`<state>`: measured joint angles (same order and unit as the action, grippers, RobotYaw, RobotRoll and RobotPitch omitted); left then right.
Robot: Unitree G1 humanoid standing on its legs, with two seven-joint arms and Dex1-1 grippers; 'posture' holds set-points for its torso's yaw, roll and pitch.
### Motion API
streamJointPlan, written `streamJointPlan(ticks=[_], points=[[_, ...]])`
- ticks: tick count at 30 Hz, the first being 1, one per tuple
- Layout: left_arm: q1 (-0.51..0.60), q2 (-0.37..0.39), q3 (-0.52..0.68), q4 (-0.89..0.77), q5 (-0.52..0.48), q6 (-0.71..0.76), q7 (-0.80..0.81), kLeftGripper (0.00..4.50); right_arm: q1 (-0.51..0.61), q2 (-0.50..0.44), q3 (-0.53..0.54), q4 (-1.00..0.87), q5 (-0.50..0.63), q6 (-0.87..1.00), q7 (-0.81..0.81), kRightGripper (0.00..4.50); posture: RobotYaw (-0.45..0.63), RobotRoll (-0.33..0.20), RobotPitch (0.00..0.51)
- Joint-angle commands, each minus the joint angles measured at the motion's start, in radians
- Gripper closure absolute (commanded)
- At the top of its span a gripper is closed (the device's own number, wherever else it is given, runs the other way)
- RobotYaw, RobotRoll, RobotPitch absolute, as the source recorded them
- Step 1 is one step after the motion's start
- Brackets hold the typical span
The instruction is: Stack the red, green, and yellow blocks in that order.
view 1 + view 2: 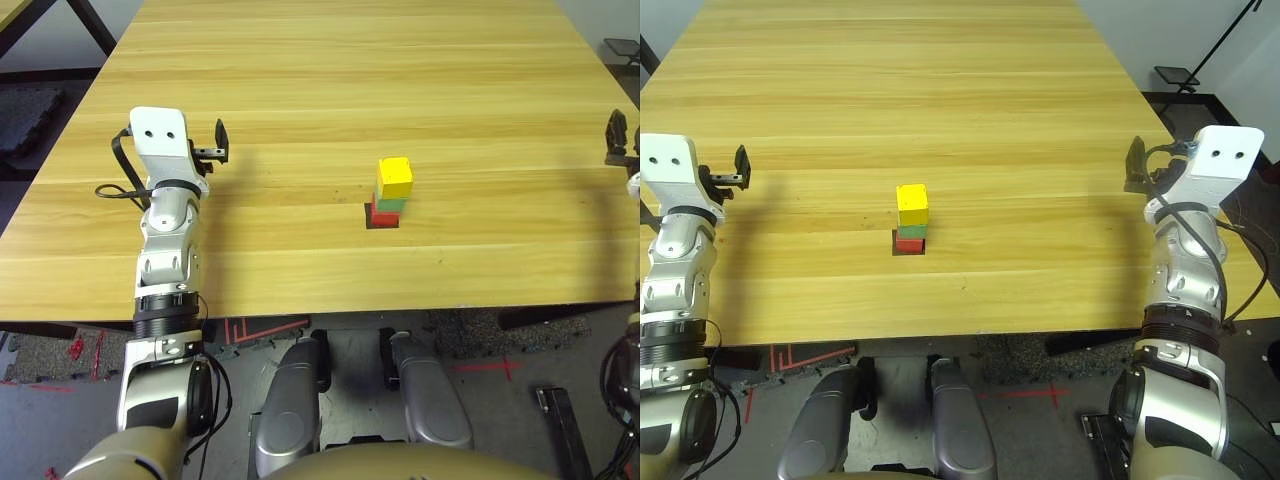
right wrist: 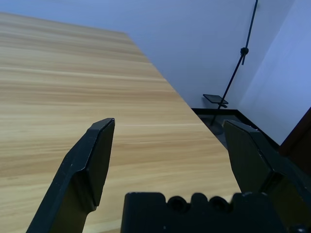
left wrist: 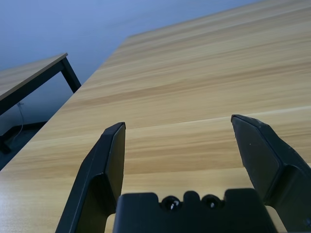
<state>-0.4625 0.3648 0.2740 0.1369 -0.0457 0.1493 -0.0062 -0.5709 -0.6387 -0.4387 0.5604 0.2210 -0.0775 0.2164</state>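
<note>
Three stacked blocks point(image 1: 391, 193) stand unobstructed, seemingly on a black patch point(image 1: 381, 222).

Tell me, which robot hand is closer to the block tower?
Left. The left gripper hangs left of the tower, open. The right gripper is off to its right near the table edge, farther away, also open.

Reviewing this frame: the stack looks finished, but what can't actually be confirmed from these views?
- Red block: mostly covered by the green block and yellow block in the head views; its seating on the black patch can't be judged.
- Stack alignment: seen from one side, far faces hidden.
- Right gripper: cut by the left eye view's right edge.
- Left gripper: open; its wrist view faces bare table.
</note>
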Motion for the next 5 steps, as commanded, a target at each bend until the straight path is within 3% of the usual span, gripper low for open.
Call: streamJointPlan(ticks=[1, 5], points=[[0.027, 0.002, 0.006, -0.029, 0.006, 0.017, 0.011, 0.06, 0.0, 0.005, 0.005, -0.012, 0.014, 0.017, 0.016, 0.0, 0.12, 0.06, 0.277], [0.03, 0.011, 0.021, -0.035, 0.006, 0.015, 0.027, 0.06, -0.061, 0.003, 0.015, 0.03, 0.008, 0.01, 0.024, 0.0, 0.15, 0.055, 0.262]])
